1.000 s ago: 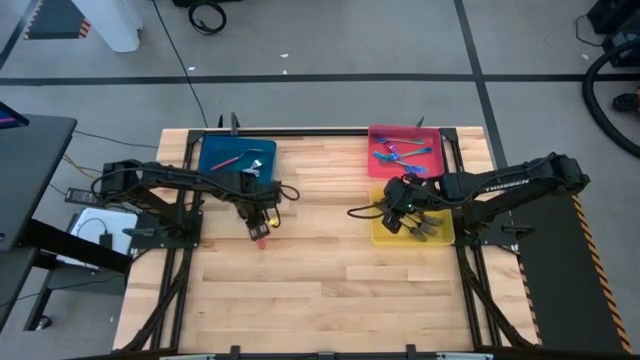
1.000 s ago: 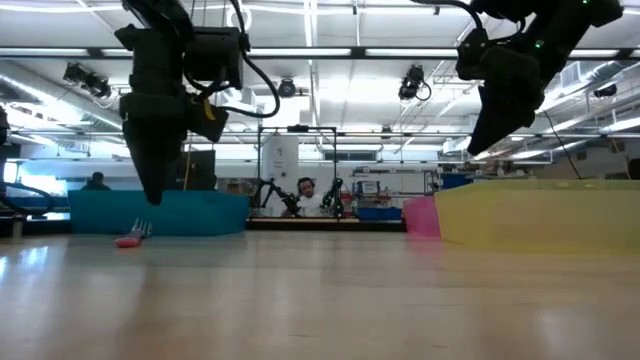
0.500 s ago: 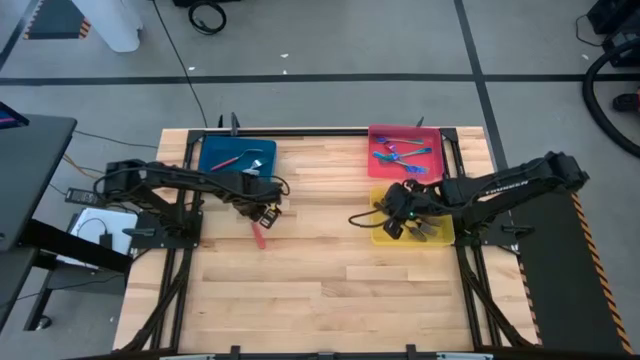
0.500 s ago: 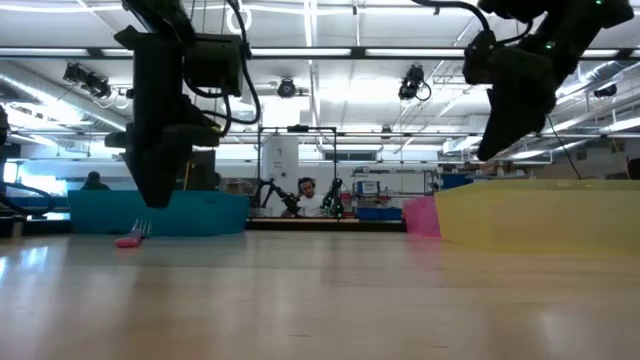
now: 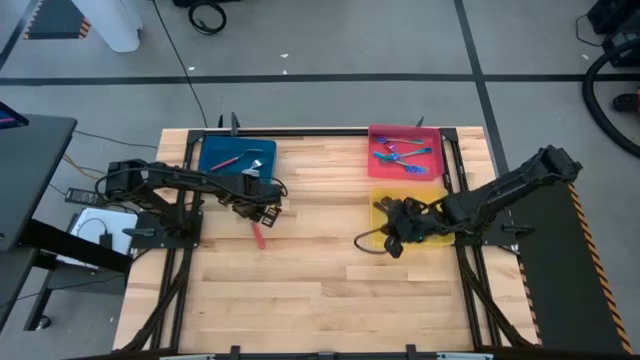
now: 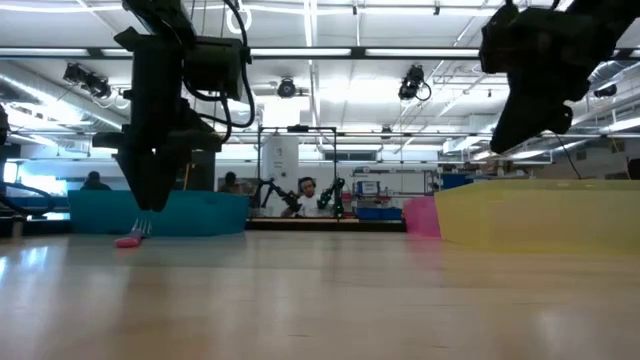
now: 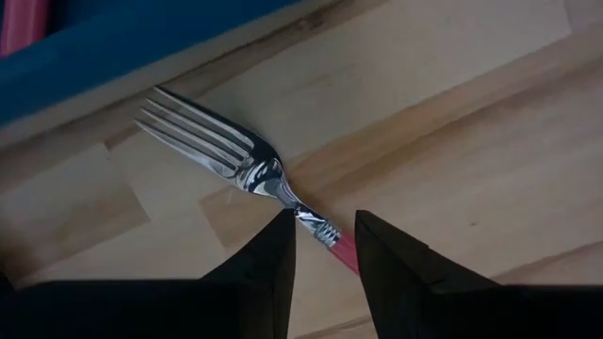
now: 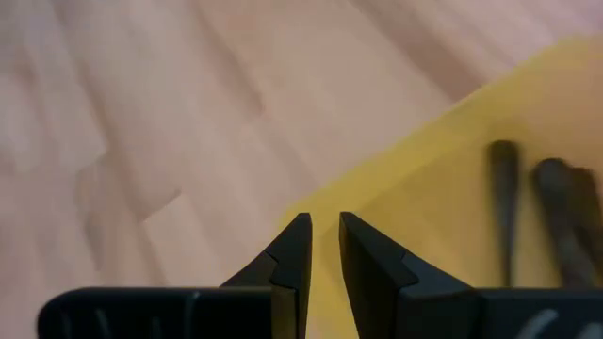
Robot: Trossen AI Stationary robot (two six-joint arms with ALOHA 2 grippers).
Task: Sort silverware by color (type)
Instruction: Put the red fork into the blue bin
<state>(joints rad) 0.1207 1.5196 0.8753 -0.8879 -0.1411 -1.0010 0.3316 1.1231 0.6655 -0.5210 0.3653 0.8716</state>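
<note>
Fingers of the left gripper point(image 7: 323, 247) are held apart, straddling the red-handled fork point(image 7: 247, 173) lying on the table point(image 5: 320, 290) just beside the blue tray point(image 5: 214, 152). Farther off, the right gripper point(image 8: 320, 247) is poised over the yellow tray point(image 8: 452, 207) edge, jaws slightly apart and empty, dark forks point(image 8: 537, 212) inside.

Workshop hall behind a wooden table point(image 5: 320, 290)

Grey floor point(image 5: 330, 40) with dark seams; ceiling strip lights point(image 6: 330, 52); distant benches.

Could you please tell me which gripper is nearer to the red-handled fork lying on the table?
Left. The left gripper hangs directly over the red-handled fork, fingers straddling its neck; the right gripper is across the table at the yellow tray.
</note>
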